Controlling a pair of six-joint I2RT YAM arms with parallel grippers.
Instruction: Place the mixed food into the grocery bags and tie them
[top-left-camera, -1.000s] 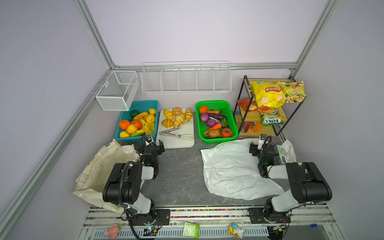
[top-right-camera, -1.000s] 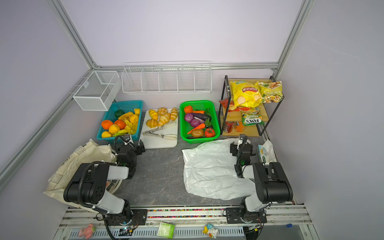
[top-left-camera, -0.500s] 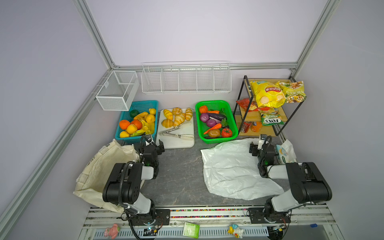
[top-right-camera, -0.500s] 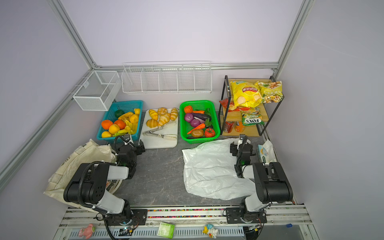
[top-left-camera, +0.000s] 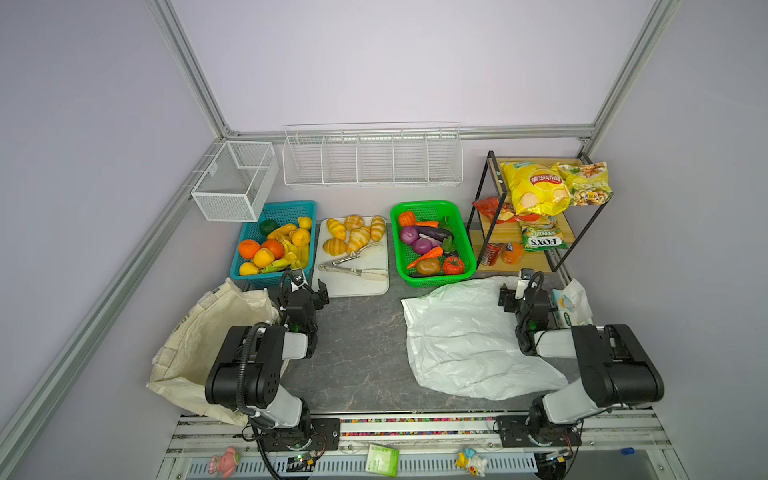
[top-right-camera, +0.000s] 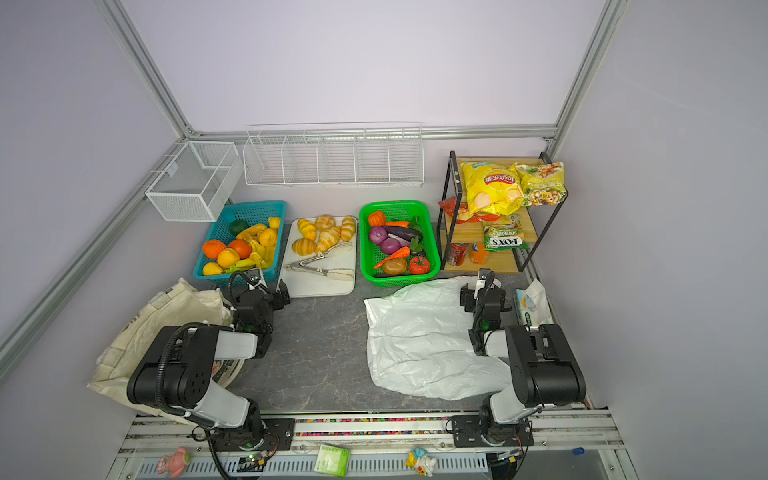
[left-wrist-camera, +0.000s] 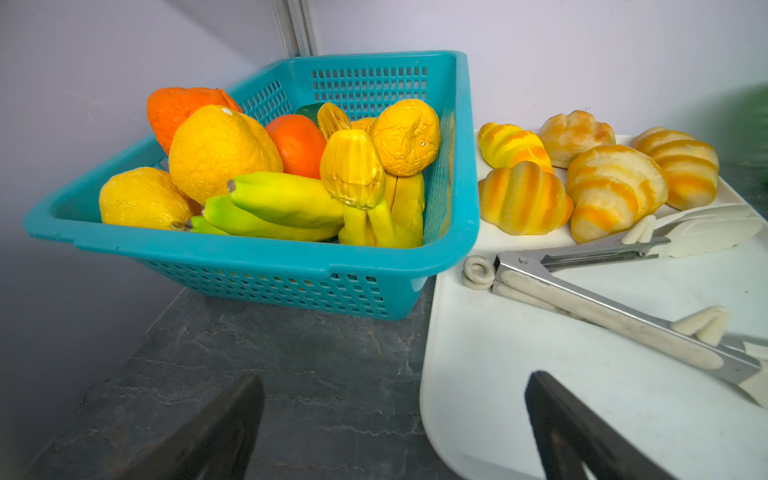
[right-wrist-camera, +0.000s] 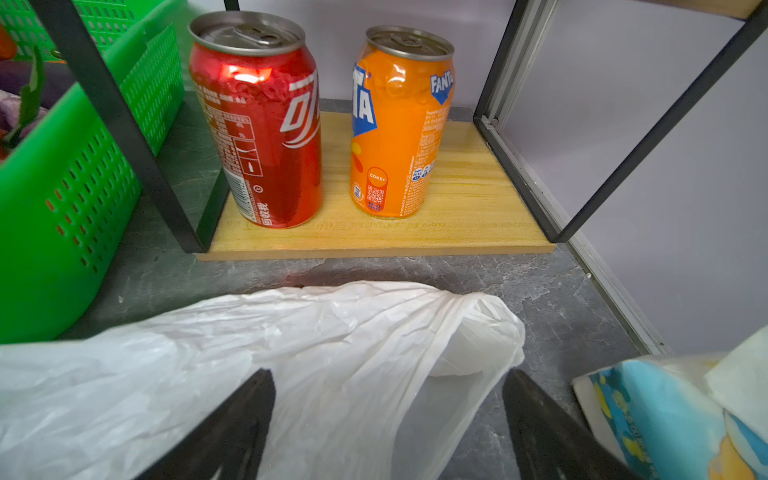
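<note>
Plastic bag (top-left-camera: 457, 340) thin, crinkly, flat, canvas tote (top-left-camera: 195, 332) cream, slumped, rumpled

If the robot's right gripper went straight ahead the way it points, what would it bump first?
Probably the thin crinkly white plastic bag, whose bunched end lies just ahead of the open right gripper. Past it stand the red soda can and orange Fanta can; depth is hard to judge.

A blue basket (left-wrist-camera: 249, 253) holds toy fruit (left-wrist-camera: 220, 149). Croissants (left-wrist-camera: 523, 199) and tongs (left-wrist-camera: 602, 307) lie on a white tray (left-wrist-camera: 478, 374) beside it.
</note>
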